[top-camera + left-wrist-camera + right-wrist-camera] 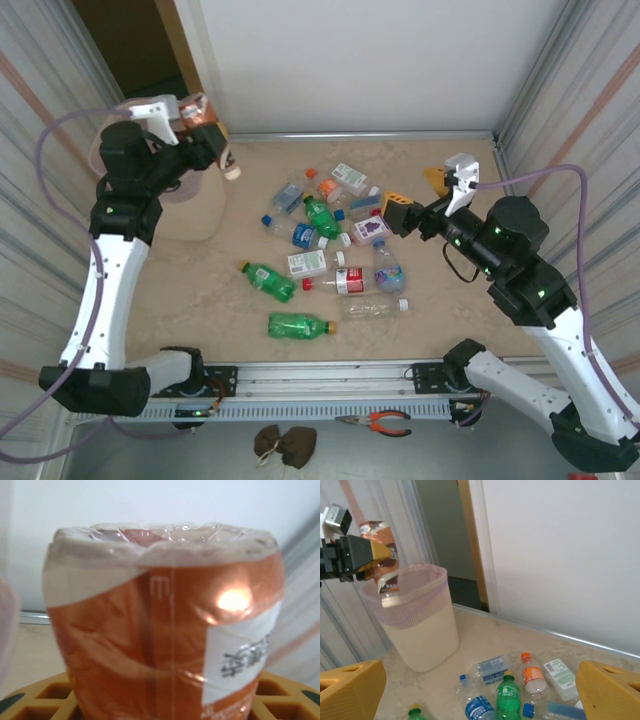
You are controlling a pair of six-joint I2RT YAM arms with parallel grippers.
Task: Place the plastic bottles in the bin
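My left gripper (pixel 197 122) is shut on a clear plastic bottle with an orange label (pixel 165 630), held above the bin. Seen from the right wrist, that bottle (pixel 382 555) hangs cap down, its cap just over the rim of the pale-pink bin (pixel 420 625). The bin (pixel 205 212) stands at the back left, partly hidden by the left arm. Several plastic bottles lie in a pile mid-table (pixel 330 235), among them green ones (pixel 298 325) (pixel 508 700). At the pile's right edge, raised above the table, my right gripper (pixel 417 190) is open and holds nothing; its yellow fingers (pixel 350 687) frame the view.
A dark doorway (pixel 455 545) opens behind the bin. Corrugated walls close in both sides of the table. Orange-handled pliers (pixel 375 423) and a brown lump (pixel 283 440) lie on the ledge in front of the arm bases.
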